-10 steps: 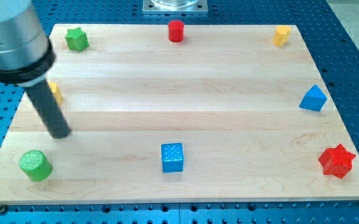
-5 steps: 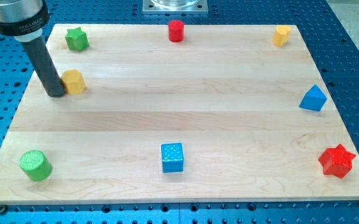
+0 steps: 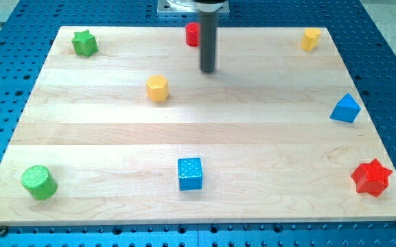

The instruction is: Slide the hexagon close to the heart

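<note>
**A:** Start at the left edge of the wooden board (image 3: 101,137). What do you see there?

**B:** You have a green star (image 3: 84,43) in the far left corner, at the view's top, and a green cylinder (image 3: 39,182) in the near left corner, at the view's bottom.

**A:** And the task's block?

**B:** The yellow hexagon (image 3: 157,88) sits left of centre in the upper half, well clear of every edge and touching nothing. A blue cube (image 3: 189,173) stands near the bottom edge, about midway along it.

**A:** Where is my tip?

**B:** Your tip (image 3: 207,71) rests on the board to the right of the hexagon and slightly nearer the top edge, apart from it. The rod partly covers a red cylinder (image 3: 193,33) that stands by the top edge, just to the rod's left.

**A:** Is the tool open or closed?

**B:** You have a plain rod, with no jaws to spread or press together, so it pinches nothing.

**A:** And the right side?

**B:** A small yellow block (image 3: 311,39), which looks like the heart, sits near the far right corner, well apart from the hexagon. A blue triangular block (image 3: 346,108) lies by the right edge, and a red star (image 3: 371,177) is in the near right corner.
</note>
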